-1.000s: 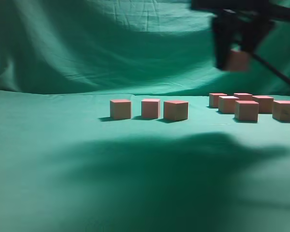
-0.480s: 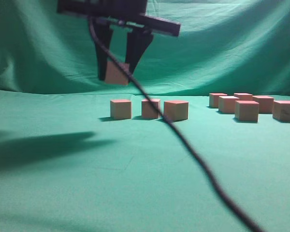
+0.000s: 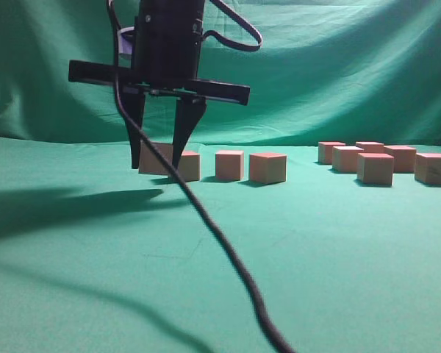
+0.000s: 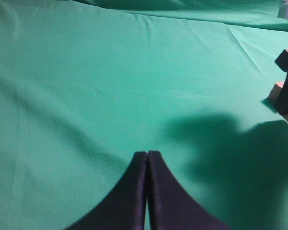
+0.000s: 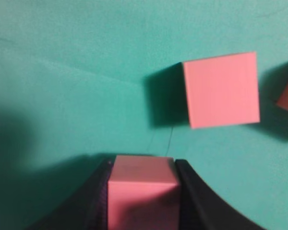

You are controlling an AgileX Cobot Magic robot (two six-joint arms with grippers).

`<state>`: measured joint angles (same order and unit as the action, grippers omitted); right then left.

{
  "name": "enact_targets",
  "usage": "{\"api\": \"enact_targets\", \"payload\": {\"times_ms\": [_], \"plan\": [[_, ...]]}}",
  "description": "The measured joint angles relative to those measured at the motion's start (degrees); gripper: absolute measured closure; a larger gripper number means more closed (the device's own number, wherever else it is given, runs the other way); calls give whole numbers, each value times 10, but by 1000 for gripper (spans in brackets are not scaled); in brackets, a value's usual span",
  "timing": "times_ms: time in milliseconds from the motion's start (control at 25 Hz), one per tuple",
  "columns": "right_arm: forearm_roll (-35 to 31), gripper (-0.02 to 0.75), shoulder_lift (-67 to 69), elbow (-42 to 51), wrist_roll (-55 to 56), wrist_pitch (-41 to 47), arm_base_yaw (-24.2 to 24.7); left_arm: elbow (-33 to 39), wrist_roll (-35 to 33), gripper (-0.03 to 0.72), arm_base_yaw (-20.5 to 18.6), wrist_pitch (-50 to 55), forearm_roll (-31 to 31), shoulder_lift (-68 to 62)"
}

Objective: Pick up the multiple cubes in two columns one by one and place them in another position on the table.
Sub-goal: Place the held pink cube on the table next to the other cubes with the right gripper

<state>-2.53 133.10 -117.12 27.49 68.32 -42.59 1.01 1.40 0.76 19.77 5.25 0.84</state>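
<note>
While clamped between the dark fingers of the right gripper (image 3: 157, 163), one cube (image 5: 141, 189) hangs low at centre-left of the exterior frame, just beside the leftmost of three cubes in a row (image 3: 235, 166) on the green table (image 3: 294, 250). Whether it touches the cloth cannot be told. Another group of cubes (image 3: 386, 162) sits at the right edge. A black cable (image 3: 228, 257) trails toward the bottom. The left gripper (image 4: 147, 191) is pressed closed, empty, over bare cloth.
</note>
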Motion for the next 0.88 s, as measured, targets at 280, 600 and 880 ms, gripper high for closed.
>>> {"api": "enact_targets", "payload": {"times_ms": [280,600,880], "plan": [[0,458,12,-3,2,-30,0,0,0,688,0,0,0,0],[0,458,14,-3,2,-32,0,0,0,688,0,0,0,0],[4,458,15,-4,2,-24,0,0,0,688,0,0,0,0]]}}
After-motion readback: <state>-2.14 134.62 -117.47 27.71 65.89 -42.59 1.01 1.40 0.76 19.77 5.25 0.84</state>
